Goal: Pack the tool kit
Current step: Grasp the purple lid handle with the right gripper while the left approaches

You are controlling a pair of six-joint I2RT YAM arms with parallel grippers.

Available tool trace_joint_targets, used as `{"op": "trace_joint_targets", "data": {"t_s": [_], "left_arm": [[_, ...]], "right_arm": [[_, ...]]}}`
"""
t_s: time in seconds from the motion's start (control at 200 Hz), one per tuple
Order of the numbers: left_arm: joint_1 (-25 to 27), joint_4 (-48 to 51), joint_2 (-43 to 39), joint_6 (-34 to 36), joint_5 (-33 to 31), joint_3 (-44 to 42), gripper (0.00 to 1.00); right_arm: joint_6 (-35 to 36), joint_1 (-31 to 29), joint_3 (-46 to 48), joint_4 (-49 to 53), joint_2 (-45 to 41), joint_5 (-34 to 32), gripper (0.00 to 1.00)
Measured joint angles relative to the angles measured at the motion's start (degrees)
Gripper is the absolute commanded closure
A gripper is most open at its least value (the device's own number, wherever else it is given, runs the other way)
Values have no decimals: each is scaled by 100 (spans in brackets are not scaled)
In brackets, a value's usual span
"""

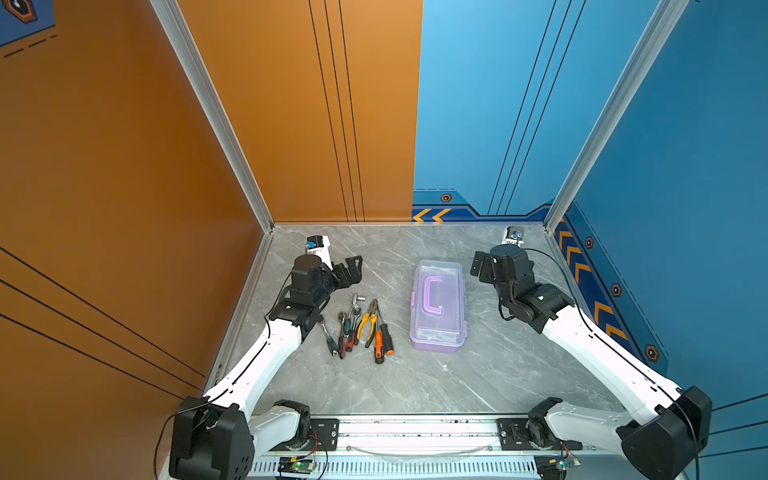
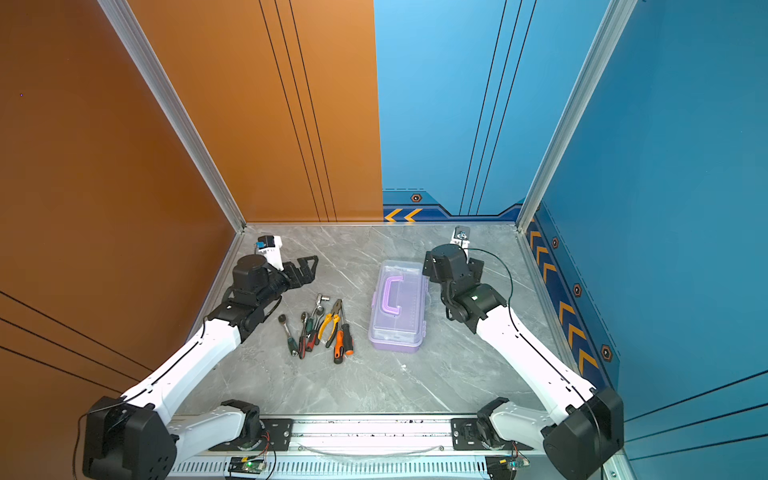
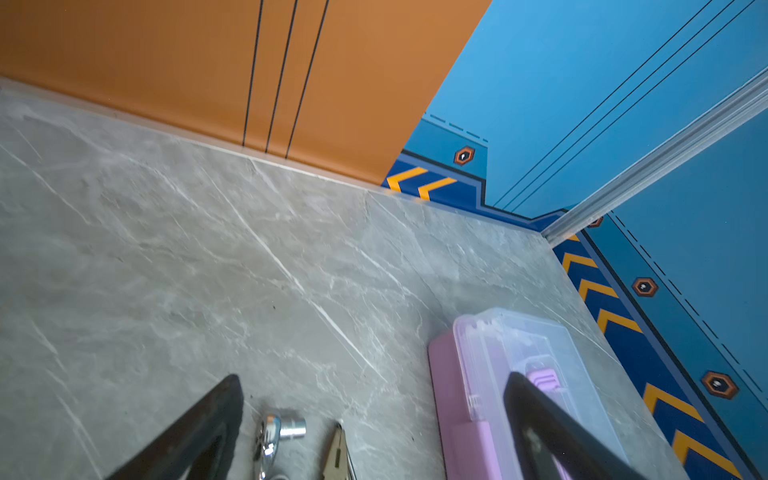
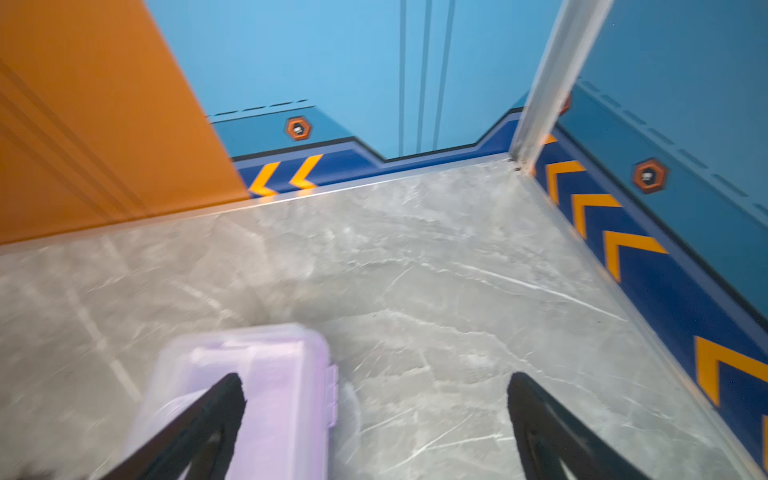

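Observation:
The tool kit (image 1: 437, 305) is a lilac case with a clear lid down and a purple handle, lying at mid-table. Left of it lie yellow-handled pliers (image 1: 368, 322), an orange screwdriver (image 1: 379, 347), a red screwdriver (image 1: 350, 338), a green-handled one (image 1: 331, 343) and a steel ratchet wrench (image 1: 356, 305). My left gripper (image 1: 352, 269) hovers open behind the tools; between its jaws the left wrist view shows the ratchet head (image 3: 282, 430) and the pliers' tip (image 3: 338, 449). My right gripper (image 4: 376, 386) is open and empty beside the case's far right corner (image 4: 270, 374).
Orange and blue walls close the grey marble table (image 1: 415, 382) on the left, back and right, with aluminium posts (image 1: 552, 220) in the back corners. The arms' bases sit on a rail (image 1: 415, 432) along the front edge.

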State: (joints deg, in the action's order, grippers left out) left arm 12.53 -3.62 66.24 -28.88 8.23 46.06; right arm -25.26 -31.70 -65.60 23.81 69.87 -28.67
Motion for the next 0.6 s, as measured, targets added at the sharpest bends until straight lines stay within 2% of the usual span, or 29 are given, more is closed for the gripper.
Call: {"op": "trace_joint_targets", "data": {"t_s": [0.25, 0.435, 0.601], "left_arm": [[7, 929, 319, -321, 599, 422, 2], [297, 1292, 498, -308, 699, 474, 2], [662, 1327, 866, -313, 894, 472, 2]], "right_arm": [[-789, -734, -503, 752, 811, 1303, 18], [-1281, -807, -455, 807, 1606, 2179, 30], [-1659, -758, -398, 474, 1840, 2796, 39]]}}
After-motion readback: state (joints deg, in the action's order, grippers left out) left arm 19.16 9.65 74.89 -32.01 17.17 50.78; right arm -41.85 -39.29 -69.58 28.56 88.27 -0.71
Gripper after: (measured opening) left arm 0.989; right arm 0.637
